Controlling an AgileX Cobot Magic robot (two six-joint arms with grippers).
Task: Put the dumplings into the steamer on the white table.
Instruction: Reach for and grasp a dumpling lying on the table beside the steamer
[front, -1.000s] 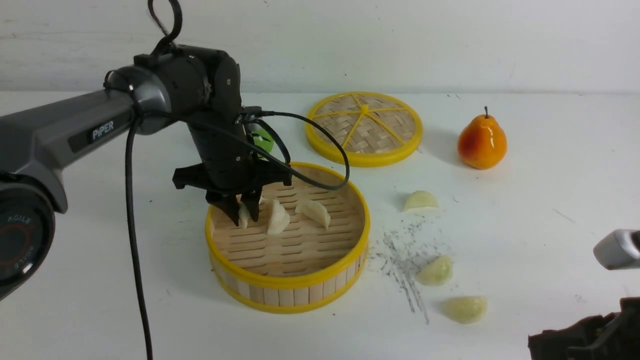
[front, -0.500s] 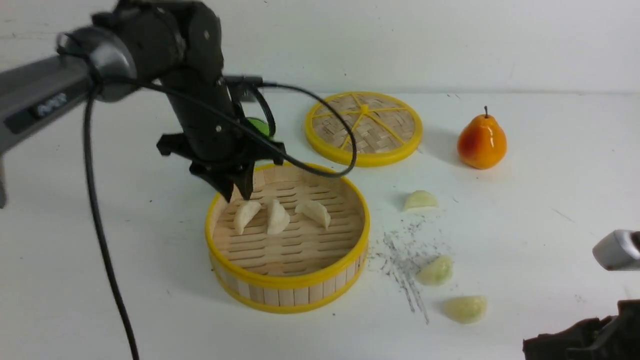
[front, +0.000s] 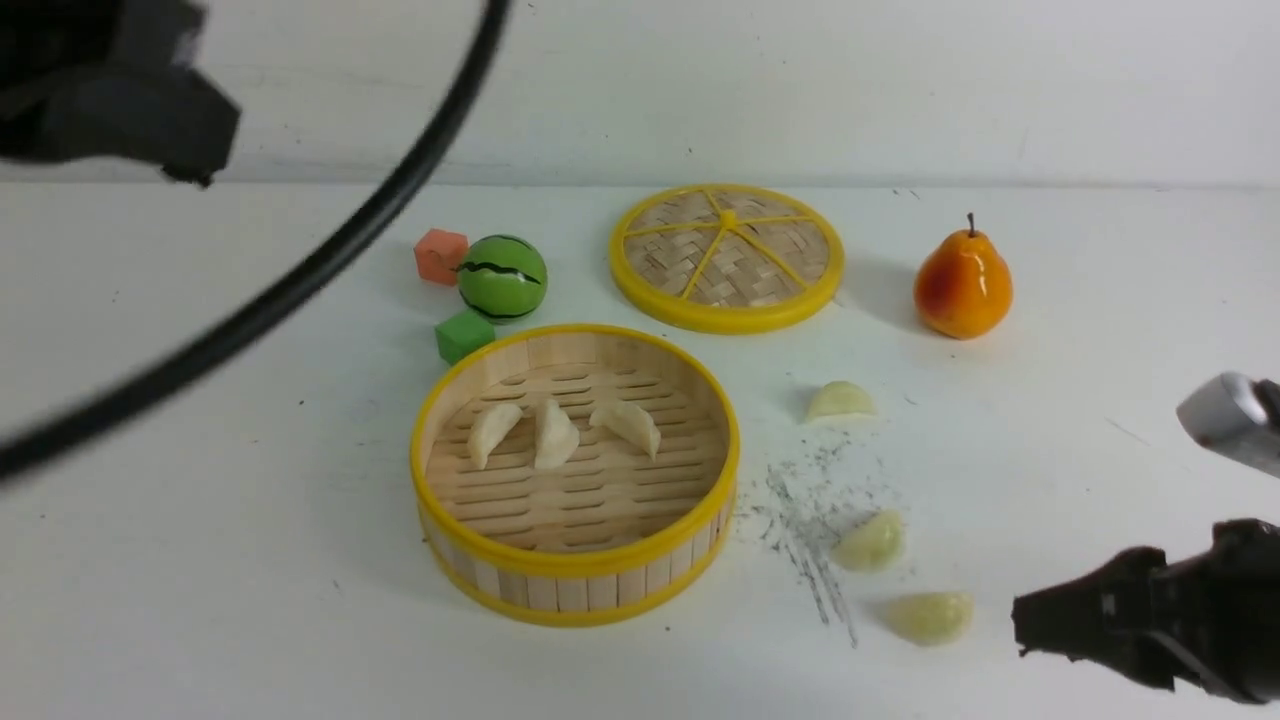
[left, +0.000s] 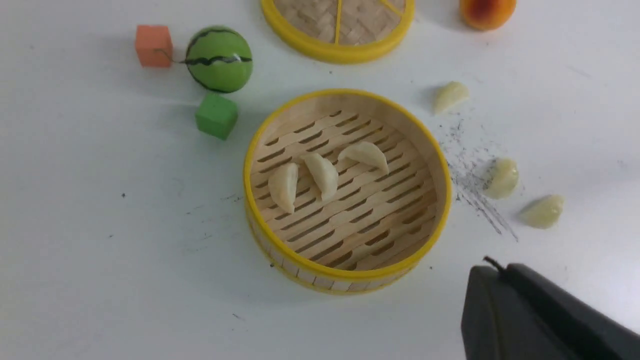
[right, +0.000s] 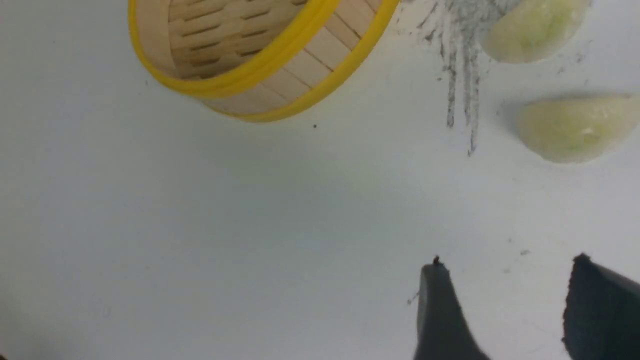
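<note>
as steamer (front: 578, 563) sits, dumplings (front: 553, 436) lie inside.

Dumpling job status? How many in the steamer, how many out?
Done: three cream dumplings lie on the steamer floor.
In hand: nothing held. The right gripper is open and empty over the table, close to the nearest green dumpling.
Left: that one plus two more green dumplings, all on the table right of the steamer.

Steamer (front: 590, 590) built of pale matt wood strips rimmed in glossy yellow plastic, lid (front: 727, 255) woven from bamboo, dumplings (front: 553, 435) finished smooth and waxy, tabletop (front: 200, 500) seen matt white and scuffed grey, pear (front: 962, 285) glossed orange
</note>
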